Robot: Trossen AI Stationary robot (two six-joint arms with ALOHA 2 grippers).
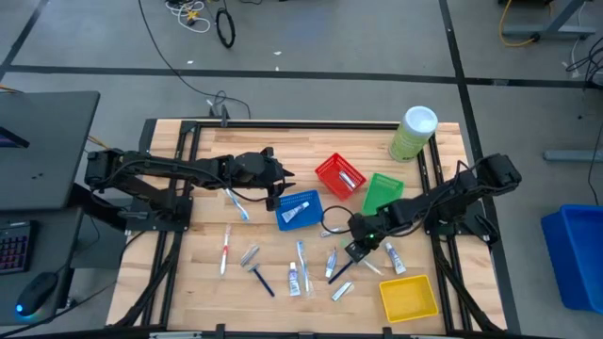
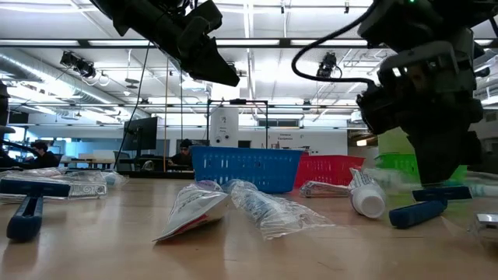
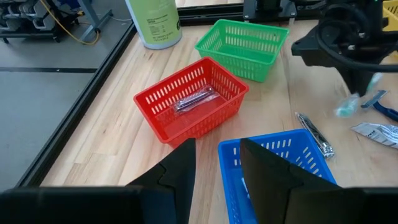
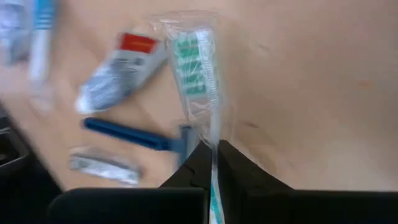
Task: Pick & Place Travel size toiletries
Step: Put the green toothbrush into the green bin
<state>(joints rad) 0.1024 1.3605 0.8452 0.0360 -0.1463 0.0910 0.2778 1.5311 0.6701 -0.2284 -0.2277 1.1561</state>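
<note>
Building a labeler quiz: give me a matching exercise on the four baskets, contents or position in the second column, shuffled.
Things:
1. red basket
2. blue basket
3. green basket
4. yellow basket

States:
A. holds a small tube
B. near the table's front edge, nothing seen inside
C. holds a clear-wrapped dark item
D. between the red basket and the right gripper, nothing seen inside

Pairs: 1-C, 2-A, 3-D, 4-B
</note>
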